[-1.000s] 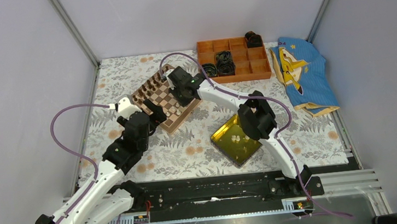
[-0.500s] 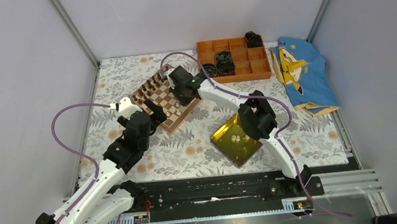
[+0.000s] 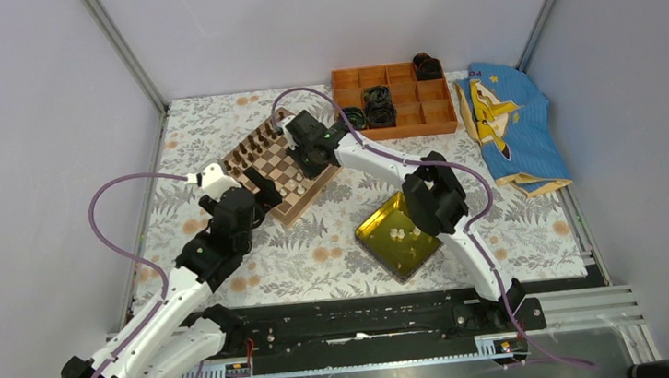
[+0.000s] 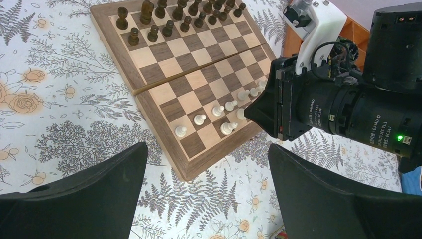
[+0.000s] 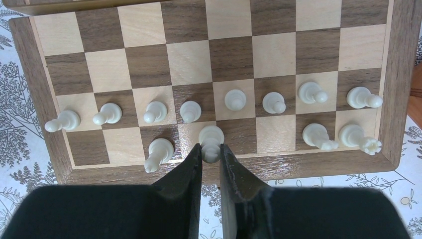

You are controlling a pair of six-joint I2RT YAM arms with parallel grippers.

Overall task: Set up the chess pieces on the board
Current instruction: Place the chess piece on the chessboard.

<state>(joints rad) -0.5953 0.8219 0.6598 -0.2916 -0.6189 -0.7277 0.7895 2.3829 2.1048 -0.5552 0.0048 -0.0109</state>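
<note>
Pinched cream chess piece, likely light, stiff and tippy, by its top with right jaws, left jaws spread.

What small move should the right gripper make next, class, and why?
Probably open the right gripper slightly to release the cream chess piece. Its fingers pinch that piece upright on a light back-row square of the chessboard, just behind the cream pawn row. Whether its base already touches the wood is unclear.

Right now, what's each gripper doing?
Left gripper: open, holding nothing.
Right gripper: closed on a white chess piece standing on the board.
</note>
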